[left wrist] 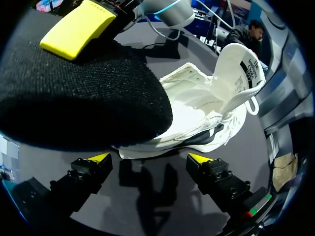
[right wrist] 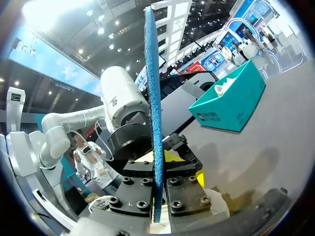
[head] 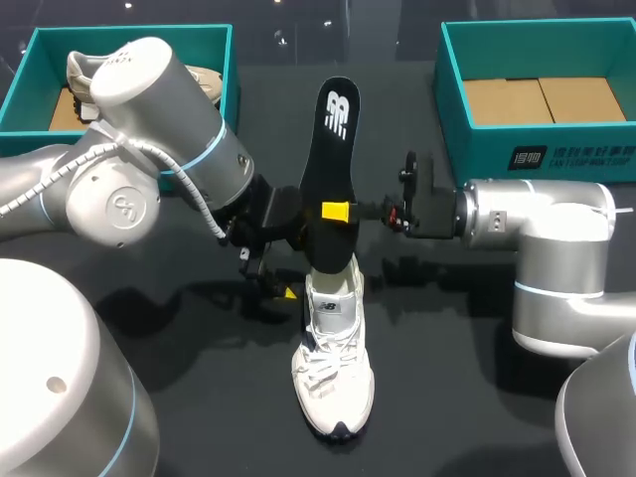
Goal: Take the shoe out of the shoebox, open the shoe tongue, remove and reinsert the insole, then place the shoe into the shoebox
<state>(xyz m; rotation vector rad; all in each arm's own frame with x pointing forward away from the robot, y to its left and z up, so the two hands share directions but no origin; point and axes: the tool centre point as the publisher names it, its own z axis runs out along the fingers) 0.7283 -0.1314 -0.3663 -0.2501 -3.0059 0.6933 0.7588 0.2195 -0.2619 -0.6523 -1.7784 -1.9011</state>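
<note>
Pinching the insole (head: 336,149) upright over the shoe (head: 333,373) with the right gripper (head: 338,212), left gripper (left wrist: 150,160) gaping empty alongside, seemingly reinserting, next calling for feeding its lower end into the opening.

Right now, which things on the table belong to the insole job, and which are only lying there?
Job: white shoe; black insole, held in the right pincer; empty shoebox.
Lying about, it seems: other shoebox; beige shoe inside it.
</note>
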